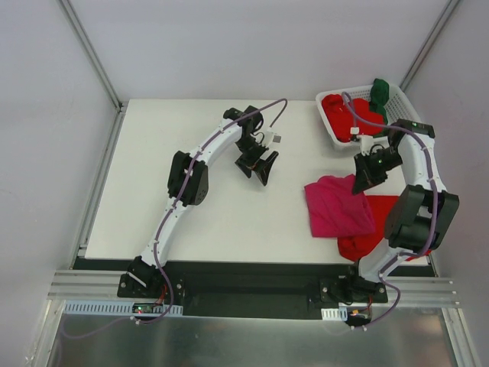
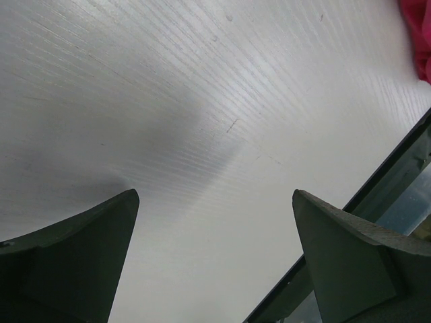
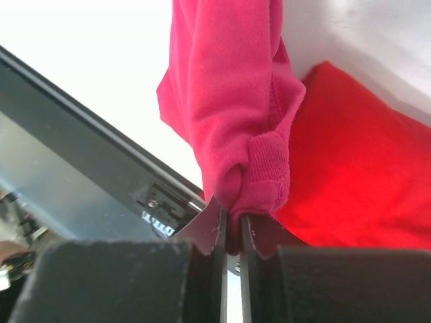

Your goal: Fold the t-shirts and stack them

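A magenta-pink t-shirt (image 1: 336,205) is held up at the table's right side, partly over a bright red t-shirt (image 1: 372,229) near the front edge. My right gripper (image 1: 362,183) is shut on a ribbed hem of the pink t-shirt (image 3: 232,121), which hangs from the jaws in the right wrist view, with the red t-shirt (image 3: 363,175) behind it. More red t-shirts (image 1: 348,115) and a dark green t-shirt (image 1: 379,93) fill the basket. My left gripper (image 1: 260,167) hovers open over bare table at mid-table, its fingers (image 2: 81,256) wide apart with nothing between them.
The white slotted basket (image 1: 403,99) stands at the back right corner. A black rail (image 1: 252,267) runs along the table's front edge, also seen as the dark rail (image 2: 377,195) in the left wrist view. An edge of pink cloth (image 2: 419,33) shows at that view's top right.
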{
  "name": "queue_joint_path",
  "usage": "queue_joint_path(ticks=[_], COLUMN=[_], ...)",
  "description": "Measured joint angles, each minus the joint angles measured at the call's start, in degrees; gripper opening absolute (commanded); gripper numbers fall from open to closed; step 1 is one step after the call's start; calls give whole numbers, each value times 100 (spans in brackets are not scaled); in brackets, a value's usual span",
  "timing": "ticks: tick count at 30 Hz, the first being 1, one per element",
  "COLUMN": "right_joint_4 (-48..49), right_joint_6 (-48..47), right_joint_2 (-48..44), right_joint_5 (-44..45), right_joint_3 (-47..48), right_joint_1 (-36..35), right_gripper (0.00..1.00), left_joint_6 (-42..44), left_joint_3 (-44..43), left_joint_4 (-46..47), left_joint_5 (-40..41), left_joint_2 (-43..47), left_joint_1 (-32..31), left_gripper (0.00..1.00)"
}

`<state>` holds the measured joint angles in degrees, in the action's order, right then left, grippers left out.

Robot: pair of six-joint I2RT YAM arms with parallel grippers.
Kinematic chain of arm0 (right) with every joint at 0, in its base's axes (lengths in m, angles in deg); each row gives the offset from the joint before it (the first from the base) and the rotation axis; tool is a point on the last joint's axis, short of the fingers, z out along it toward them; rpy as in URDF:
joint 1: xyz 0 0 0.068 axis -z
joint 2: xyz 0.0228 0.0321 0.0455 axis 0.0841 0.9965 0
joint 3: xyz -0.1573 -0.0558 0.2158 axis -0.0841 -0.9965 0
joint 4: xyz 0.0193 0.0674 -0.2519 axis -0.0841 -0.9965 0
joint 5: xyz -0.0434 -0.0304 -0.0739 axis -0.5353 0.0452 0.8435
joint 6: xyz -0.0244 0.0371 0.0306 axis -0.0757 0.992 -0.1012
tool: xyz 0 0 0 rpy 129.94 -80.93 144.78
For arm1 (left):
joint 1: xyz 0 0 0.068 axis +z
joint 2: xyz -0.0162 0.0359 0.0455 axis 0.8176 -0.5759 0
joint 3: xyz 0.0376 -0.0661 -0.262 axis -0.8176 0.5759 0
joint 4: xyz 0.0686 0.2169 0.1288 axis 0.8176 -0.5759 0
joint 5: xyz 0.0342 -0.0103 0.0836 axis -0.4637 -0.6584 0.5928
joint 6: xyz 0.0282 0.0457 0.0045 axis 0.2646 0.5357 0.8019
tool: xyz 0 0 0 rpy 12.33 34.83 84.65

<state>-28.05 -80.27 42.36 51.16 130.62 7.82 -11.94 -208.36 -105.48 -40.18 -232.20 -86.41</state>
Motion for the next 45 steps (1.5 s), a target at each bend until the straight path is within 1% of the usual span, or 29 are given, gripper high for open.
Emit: queue_joint_path(ticks=[7,11,14,20,25,37,45], right_joint_4=[-46,-44,-42,-39,-37,-37,-35], right_joint_6=[-125,-256,-413,-774,-1088,-1528,-1576], right_joint_2=[-109,-90,-87,-87,-85,105,341], right_joint_5=[146,291,474,855,1200,1770,1856], right_joint_3=[437,525,487,48,-190,-79,-74], right_joint_1=[164,291,354,468,706,1344,1617], right_gripper=[1,1,1,1,1,1,1], left_joint_6=[24,33,35,35,35,39,42], left_joint_3=[-85,-96,-96,-96,-96,-96,-96], left_joint_4=[2,0,0,0,0,0,0], left_joint_5=[0,0,0,0,0,9,55], left_joint_2=[0,0,0,0,0,0,0], left_joint_1=[0,0,0,0,0,0,-2], left_gripper=[99,99,99,99,99,99,99])
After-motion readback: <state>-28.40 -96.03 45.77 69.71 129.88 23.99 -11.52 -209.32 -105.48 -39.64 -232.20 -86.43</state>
